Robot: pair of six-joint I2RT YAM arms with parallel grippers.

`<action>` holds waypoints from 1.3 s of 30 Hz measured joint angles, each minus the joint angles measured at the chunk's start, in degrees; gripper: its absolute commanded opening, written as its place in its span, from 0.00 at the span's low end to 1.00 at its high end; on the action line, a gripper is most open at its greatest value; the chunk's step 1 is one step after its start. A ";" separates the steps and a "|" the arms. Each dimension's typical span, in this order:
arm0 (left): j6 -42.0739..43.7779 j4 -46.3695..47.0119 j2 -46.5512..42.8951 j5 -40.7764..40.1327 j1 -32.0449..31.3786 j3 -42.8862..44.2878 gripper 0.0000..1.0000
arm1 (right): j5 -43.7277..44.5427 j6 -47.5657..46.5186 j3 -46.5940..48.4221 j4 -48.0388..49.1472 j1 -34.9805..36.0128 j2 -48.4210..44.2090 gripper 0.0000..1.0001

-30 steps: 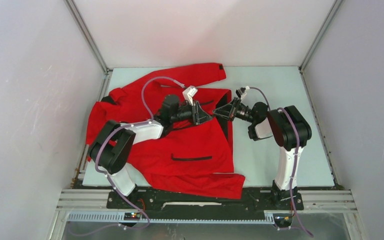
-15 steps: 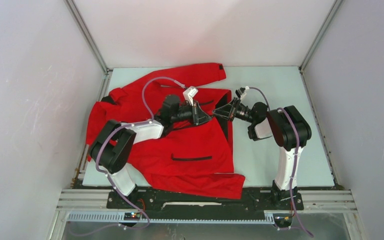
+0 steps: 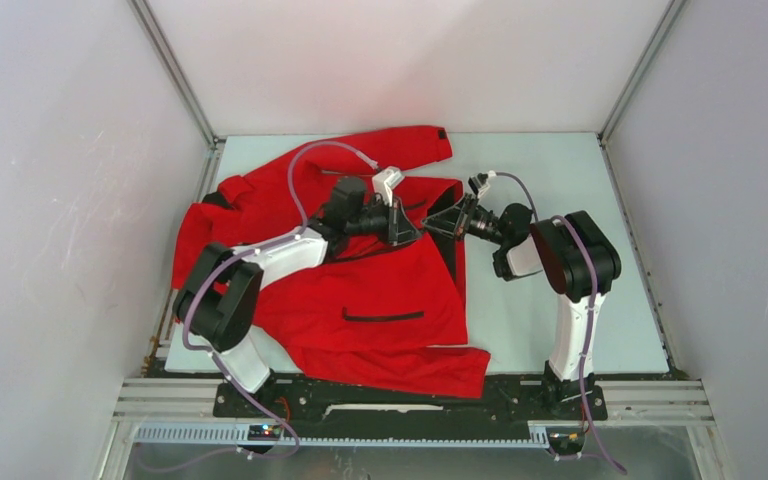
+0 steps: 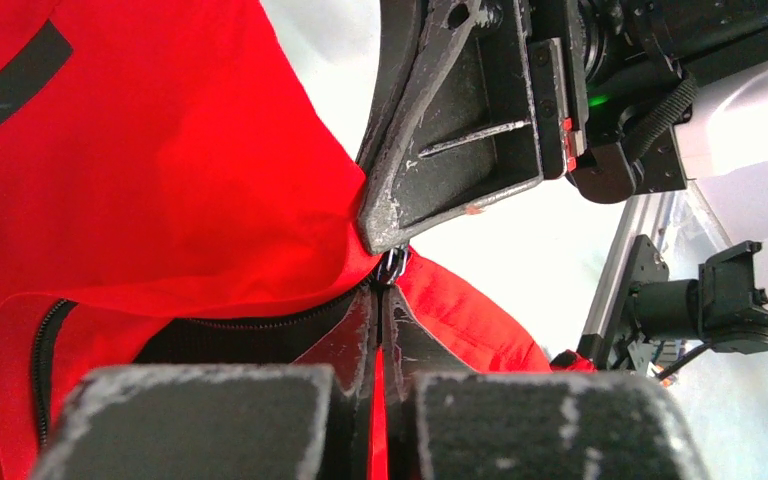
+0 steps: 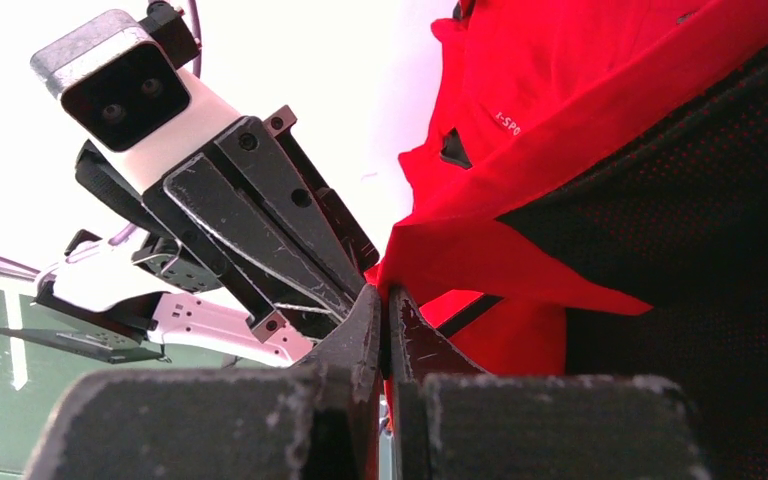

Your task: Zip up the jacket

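The left gripper point(image 3: 412, 227) has turned a little in place, and its wrist camera point(image 3: 387, 181) now sits higher in the top view. The right gripper point(image 3: 433, 222) has barely moved beside it, both clamped on the jacket point(image 3: 380, 290) at its front edge. The left arm's purple cable point(image 3: 312, 150) arches farther back.

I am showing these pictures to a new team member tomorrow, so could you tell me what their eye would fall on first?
First comes the red jacket, sprawled over the left half of the pale table. Next, near the middle, the left pincer and right pincer point tip to tip. Each is shut on the jacket's front edge beside the black zipper.
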 measured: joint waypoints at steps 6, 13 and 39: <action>0.33 -1.92 0.04 -3.63 -1.14 1.07 0.00 | 1.16 -1.66 -0.07 -0.15 -0.02 0.07 0.00; -1.27 -8.20 2.38 -4.15 -0.94 6.62 0.00 | 4.04 -5.68 -0.13 -2.97 0.13 -1.09 0.00; -3.17 1.62 -7.89 -4.20 2.51 -5.16 0.49 | -0.26 -2.69 -1.46 -0.07 -0.26 0.98 0.00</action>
